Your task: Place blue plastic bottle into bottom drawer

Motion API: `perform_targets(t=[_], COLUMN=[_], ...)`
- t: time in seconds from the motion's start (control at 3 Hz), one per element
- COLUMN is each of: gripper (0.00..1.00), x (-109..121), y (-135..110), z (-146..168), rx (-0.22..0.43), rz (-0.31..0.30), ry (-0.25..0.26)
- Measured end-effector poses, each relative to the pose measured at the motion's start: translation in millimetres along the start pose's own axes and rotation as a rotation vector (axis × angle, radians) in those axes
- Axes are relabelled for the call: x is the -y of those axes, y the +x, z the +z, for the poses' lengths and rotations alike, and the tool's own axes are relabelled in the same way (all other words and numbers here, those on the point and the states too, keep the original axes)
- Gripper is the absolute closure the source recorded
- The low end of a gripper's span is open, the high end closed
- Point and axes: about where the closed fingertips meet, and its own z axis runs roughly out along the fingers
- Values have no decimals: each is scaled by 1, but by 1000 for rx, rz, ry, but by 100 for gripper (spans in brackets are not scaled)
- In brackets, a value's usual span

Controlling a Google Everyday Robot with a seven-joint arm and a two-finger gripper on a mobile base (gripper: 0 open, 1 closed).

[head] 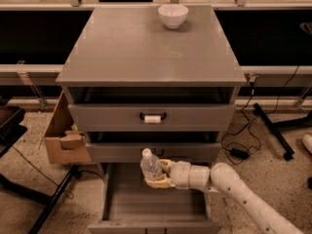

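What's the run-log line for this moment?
gripper: shut on blue plastic bottle | position: over open bottom drawer | bottle: upright, not released | white bowl: on cabinet top

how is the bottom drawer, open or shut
Open: the bottom drawer is pulled out, grey floor showing. The gripper holds the blue plastic bottle over it.

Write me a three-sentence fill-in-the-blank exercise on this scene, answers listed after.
The gripper has its jaws shut on the blue plastic bottle, whose cap is ____.
It holds the bottle over the bottom drawer, which stands ____.
The white bowl sits on ____ of the cabinet.
Missing words: white; open; top.
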Motion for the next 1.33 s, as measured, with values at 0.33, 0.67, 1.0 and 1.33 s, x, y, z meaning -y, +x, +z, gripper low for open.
perform_targets(t=[0.33,0.67,1.0,1.33], gripper=[100,100,100,100], x=[17,17,10,-2], y=[51,51,82,131], z=[-12,-12,22,72], rx=[-22,-22,-4,44], rz=[45,45,71,89], ry=[-7,-7,-59,-149])
